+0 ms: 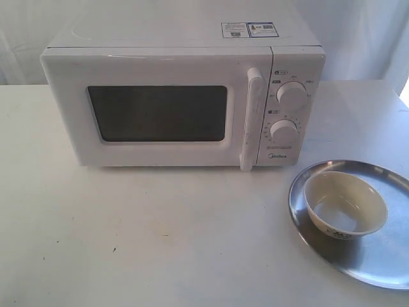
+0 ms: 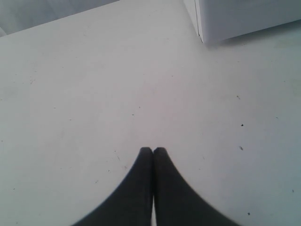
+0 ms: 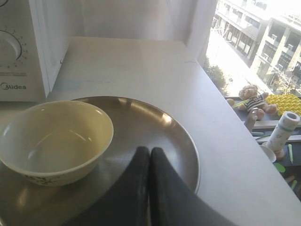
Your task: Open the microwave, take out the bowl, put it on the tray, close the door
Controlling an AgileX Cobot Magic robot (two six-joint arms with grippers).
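Note:
The white microwave (image 1: 182,96) stands at the back of the table with its door (image 1: 156,114) shut and the bar handle (image 1: 250,118) upright. The cream-white bowl (image 1: 345,204) sits upright and empty on the silver tray (image 1: 377,259) at the front right. In the right wrist view the bowl (image 3: 54,141) rests on the tray (image 3: 155,122), and my right gripper (image 3: 149,149) is shut with nothing in it, over the tray beside the bowl. My left gripper (image 2: 153,149) is shut and empty over bare table, away from the microwave's corner (image 2: 235,19). Neither gripper shows in the exterior view.
The white table (image 1: 160,236) spreads in front of the microwave. Its right edge (image 3: 221,108) drops off toward a window; a teddy bear (image 3: 251,101) and a bottle (image 3: 282,129) lie beyond it. White curtains hang behind.

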